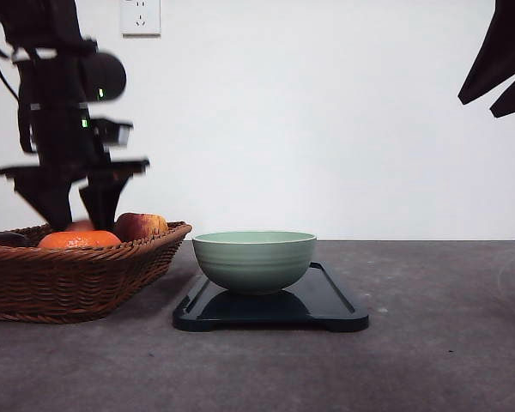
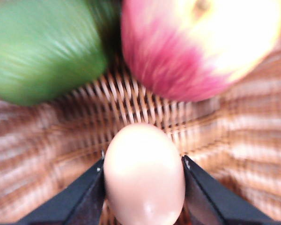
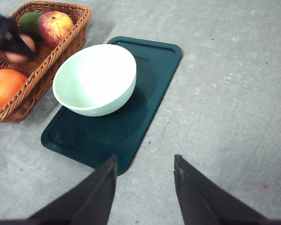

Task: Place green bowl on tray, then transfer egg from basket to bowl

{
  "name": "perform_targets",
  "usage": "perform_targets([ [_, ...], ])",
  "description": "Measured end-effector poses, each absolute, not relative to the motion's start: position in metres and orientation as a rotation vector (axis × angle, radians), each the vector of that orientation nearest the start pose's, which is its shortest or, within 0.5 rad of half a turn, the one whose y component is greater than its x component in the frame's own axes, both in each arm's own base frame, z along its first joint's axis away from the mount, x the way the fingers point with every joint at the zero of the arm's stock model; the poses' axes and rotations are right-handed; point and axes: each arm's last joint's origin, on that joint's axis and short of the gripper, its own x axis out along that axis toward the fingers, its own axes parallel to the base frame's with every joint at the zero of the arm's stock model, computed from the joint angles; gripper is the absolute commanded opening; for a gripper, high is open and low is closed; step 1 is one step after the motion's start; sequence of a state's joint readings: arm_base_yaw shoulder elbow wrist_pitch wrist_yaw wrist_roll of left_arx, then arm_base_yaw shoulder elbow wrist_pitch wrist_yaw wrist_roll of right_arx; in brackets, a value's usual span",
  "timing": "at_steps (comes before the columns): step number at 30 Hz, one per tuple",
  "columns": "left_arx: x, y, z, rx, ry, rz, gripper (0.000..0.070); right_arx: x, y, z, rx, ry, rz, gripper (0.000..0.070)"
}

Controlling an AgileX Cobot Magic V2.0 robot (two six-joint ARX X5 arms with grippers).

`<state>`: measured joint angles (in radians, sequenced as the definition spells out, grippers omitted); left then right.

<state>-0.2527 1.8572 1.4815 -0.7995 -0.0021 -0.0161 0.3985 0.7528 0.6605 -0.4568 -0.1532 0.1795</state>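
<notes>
Front view, far left: the left claw (image 1: 75,210) hangs over the brown woven basket (image 1: 112,275), its dark fingers dipping among an orange (image 1: 79,239) and a red apple (image 1: 140,225). The left wrist view shows why: the claw is clamped on a smooth, pale egg (image 2: 144,176), one finger on each side, above the wicker weave, with a blurred green fruit (image 2: 42,49) and the apple at the top of that frame. At the frame's centre the sage-green, faintly ridged green bowl (image 1: 254,259) already sits on the flat black tray (image 1: 330,305), which rests on the grey desk (image 1: 446,343), ready to receive the egg. In the right wrist view the right claw (image 3: 145,178) hovers with fingers apart, empty, above the bare desk beside the tray.
</notes>
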Motion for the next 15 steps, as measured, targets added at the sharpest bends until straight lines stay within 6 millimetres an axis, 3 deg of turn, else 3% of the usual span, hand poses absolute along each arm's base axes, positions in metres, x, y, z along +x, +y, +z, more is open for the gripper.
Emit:
perform_targets([
  [8,0.341,-0.095,0.296,0.111,0.981,-0.252,0.0227,0.145,0.066,0.271,0.102,0.598,0.486,0.0237],
  [12,0.331,-0.11,0.319,0.055,0.865,-0.407,0.0227,0.145,0.066,0.271,0.102,0.598,0.486,0.0237],
  [15,0.328,-0.126,0.323,0.019,0.825,-0.495,0.0226,0.145,0.066,0.271,0.102,0.599,0.486,0.0237],
])
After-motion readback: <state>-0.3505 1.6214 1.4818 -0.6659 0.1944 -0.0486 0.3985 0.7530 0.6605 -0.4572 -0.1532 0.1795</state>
